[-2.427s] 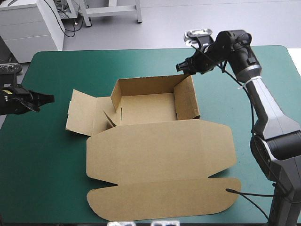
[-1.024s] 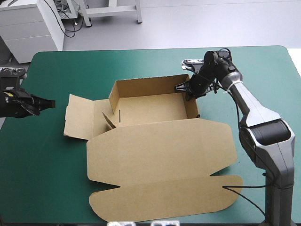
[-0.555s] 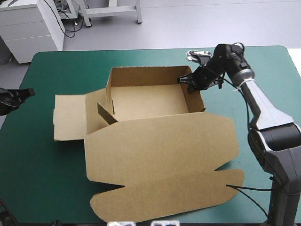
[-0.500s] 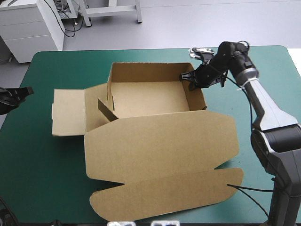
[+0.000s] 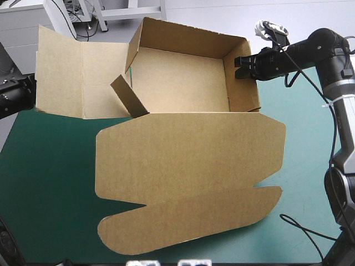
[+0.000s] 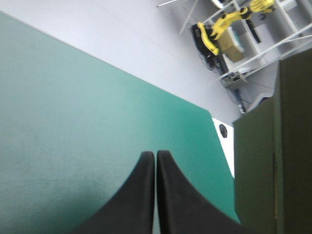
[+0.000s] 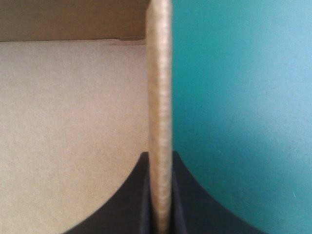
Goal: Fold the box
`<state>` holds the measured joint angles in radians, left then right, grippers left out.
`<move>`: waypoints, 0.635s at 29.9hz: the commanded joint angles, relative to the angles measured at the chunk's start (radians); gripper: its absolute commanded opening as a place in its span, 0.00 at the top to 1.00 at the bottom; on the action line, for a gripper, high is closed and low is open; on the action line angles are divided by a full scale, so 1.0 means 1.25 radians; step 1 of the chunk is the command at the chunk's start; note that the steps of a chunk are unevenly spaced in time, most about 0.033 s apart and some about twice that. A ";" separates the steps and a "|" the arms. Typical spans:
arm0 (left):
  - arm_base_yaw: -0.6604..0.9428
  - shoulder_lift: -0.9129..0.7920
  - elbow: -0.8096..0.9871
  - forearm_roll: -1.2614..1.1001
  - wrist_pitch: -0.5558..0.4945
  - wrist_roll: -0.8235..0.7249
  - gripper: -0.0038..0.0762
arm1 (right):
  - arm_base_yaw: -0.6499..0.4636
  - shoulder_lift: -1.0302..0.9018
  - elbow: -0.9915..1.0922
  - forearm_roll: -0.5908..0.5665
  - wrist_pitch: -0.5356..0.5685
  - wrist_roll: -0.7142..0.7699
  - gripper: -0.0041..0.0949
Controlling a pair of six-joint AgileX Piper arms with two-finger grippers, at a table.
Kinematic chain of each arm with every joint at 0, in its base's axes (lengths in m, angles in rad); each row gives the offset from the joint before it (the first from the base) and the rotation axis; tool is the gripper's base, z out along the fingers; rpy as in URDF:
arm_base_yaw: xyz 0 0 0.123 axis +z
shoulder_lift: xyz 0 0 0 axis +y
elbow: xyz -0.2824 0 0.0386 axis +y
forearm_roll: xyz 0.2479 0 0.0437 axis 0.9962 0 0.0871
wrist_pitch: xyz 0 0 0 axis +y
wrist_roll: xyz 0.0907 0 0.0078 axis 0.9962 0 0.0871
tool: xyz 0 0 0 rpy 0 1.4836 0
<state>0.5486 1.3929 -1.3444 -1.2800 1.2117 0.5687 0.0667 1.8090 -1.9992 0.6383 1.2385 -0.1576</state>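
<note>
The brown box (image 5: 183, 72) is an open tray with its back wall and right wall raised. Its far end is lifted and tipped up off the table. The lid (image 5: 188, 155) stretches flat toward the table's front edge. My right gripper (image 5: 239, 65) is shut on the box's right wall, whose edge (image 7: 160, 97) runs between the black fingers (image 7: 187, 195). The left flap (image 5: 61, 72) is raised off the table, with a small tab (image 5: 128, 97) standing beside it. My left gripper (image 5: 26, 91) is at the table's left edge beside that flap, shut (image 6: 156, 158) on nothing.
Bare teal-green cover (image 5: 44, 183) shows left of the lid and along the right side (image 5: 310, 166). In the left wrist view the raised brown flap (image 6: 273, 146) stands close beside the gripper, over the teal-green table (image 6: 73, 122).
The right gripper closed on the right wall and lifted it, tipping the tray end up and toward the far edge. The left flap swung up. The left gripper rose and moved toward the far edge.
</note>
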 commanded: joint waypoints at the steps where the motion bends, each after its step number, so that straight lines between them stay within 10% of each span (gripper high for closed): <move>1: -0.057 -0.034 -0.024 -0.104 0.061 0.019 0.96 | 0.018 -0.048 -0.026 0.075 -0.056 -0.002 0.98; 19: -0.173 -0.106 -0.024 -0.040 0.061 0.024 0.96 | 0.188 -0.048 -0.024 -0.108 -0.220 0.040 0.97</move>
<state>0.3411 1.3192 -1.3444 -1.2847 1.2168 0.6066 0.2726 1.8046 -1.9992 0.4831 1.0531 -0.1286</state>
